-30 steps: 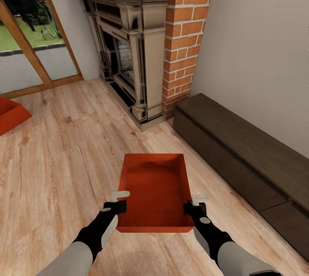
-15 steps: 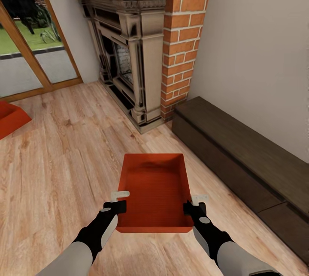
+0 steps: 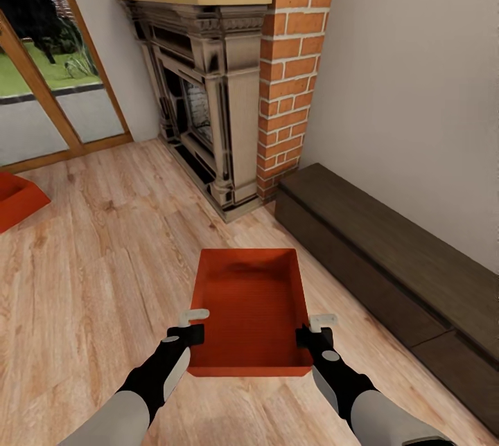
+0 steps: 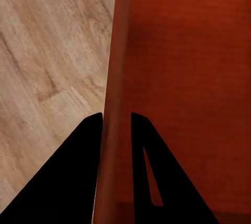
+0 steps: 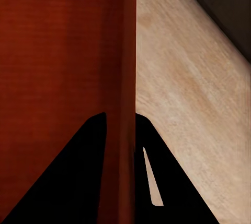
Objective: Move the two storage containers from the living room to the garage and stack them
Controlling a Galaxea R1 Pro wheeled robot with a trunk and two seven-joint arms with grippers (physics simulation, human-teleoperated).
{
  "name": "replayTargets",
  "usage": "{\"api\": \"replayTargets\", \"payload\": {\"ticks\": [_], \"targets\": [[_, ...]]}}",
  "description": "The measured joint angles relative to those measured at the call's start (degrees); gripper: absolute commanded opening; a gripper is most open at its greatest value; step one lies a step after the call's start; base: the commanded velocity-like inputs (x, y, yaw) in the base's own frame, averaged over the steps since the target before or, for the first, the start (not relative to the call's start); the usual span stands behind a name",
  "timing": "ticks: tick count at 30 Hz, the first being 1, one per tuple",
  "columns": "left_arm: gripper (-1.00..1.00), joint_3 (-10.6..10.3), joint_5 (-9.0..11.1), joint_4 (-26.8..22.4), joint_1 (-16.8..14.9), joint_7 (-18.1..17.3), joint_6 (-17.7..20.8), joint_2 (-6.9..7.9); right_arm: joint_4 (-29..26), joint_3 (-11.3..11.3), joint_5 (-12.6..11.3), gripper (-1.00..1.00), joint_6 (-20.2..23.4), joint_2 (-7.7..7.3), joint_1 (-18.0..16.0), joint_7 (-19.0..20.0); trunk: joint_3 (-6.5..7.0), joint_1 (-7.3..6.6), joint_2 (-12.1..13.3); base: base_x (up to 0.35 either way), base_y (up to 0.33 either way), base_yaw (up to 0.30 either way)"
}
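The left gripper (image 3: 195,323) and right gripper (image 3: 313,329) each pinch a side wall of the storage container (image 3: 251,307), carried over the living room's wood floor (image 3: 97,273). It seems rigid, light; rim grips suit it. Another container (image 3: 17,197) sits well apart.

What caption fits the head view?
Both grippers, left and right, carry an orange-red container over wood floor near a brick fireplace.

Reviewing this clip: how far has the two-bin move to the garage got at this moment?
Early stage. Done: one orange bin is picked up, the left gripper and right gripper each clamped on a side wall. In hand: carrying it over the wood floor by the fireplace, in the living room. Left: the second bin sits on the floor; neither has reached the garage, nothing stacked.
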Motion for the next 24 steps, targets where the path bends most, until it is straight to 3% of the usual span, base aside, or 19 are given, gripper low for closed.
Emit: {"api": "replayTargets", "payload": {"ticks": [24], "targets": [[-1.0,0.0,0.01,0.05,0.0,-0.01,-0.02,-0.02,0.0,0.09,-0.08,-1.0,0.03,-0.06,0.01,0.05,6.42,-5.27,9.63,0.0,0.0,0.0]]}}
